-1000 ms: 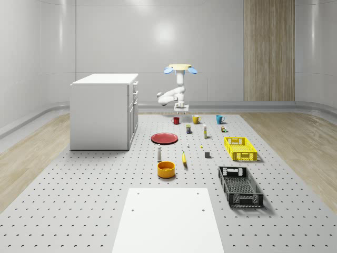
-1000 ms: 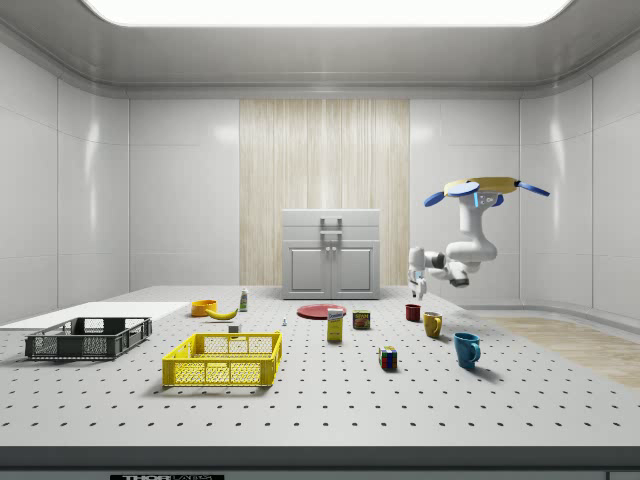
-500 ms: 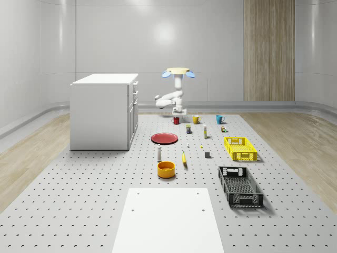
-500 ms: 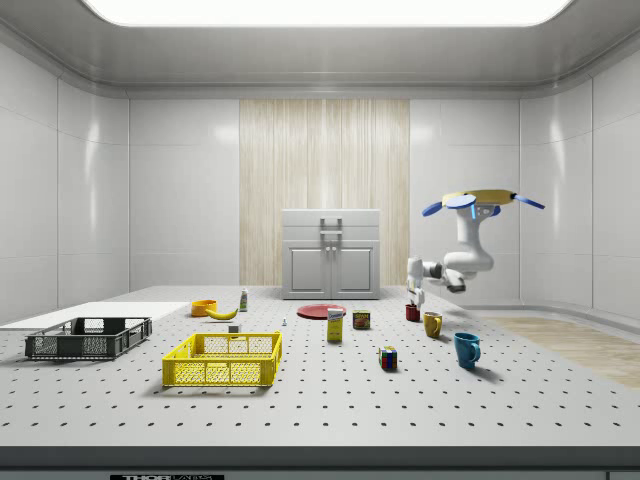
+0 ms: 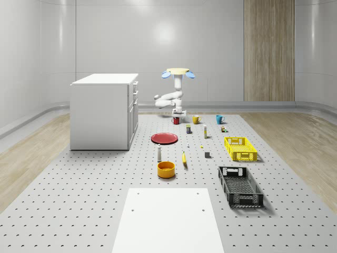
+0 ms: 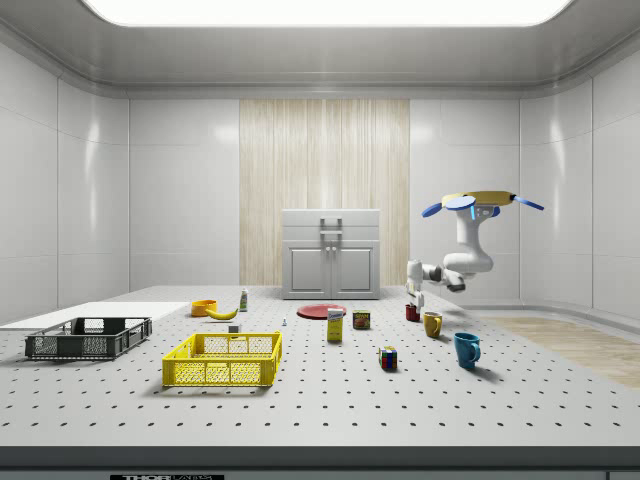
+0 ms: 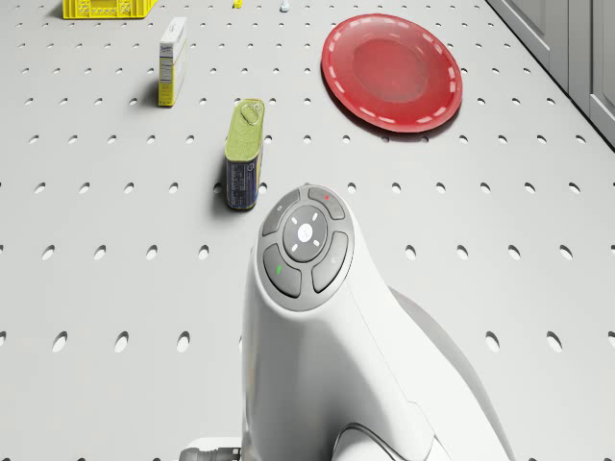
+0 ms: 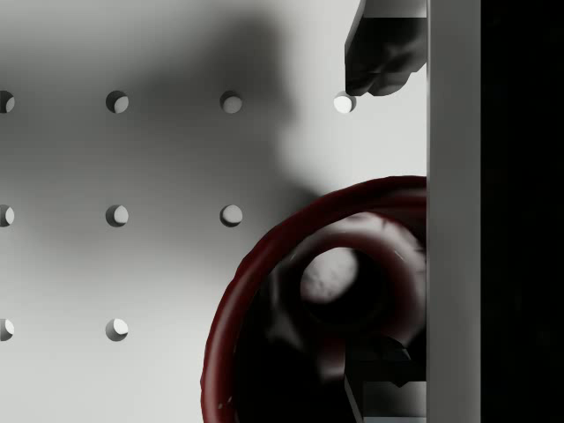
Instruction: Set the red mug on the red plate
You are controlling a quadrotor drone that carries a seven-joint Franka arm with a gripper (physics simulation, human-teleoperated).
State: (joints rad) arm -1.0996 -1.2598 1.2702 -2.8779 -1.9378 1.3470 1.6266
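The red mug stands upright on the perforated table, beyond the red plate. The drone hovers just behind the mug with its arm bent down. My gripper hangs open right above the mug. From the wrist, the mug's dark opening lies directly below. One fingertip sits outside the rim and the other over the opening, so the gripper straddles the mug's wall without holding it.
A yellow mug and a blue mug stand to the whole-scene view's right of the red mug. A tin can and a small box lie near the plate. The white cabinet stands at the left; crates, bowl and banana lie nearer the front.
Over the last second the drone sank and shifted slightly to the whole-scene view's left, lowering the gripper close over the red mug. In the last half second it barely moved.
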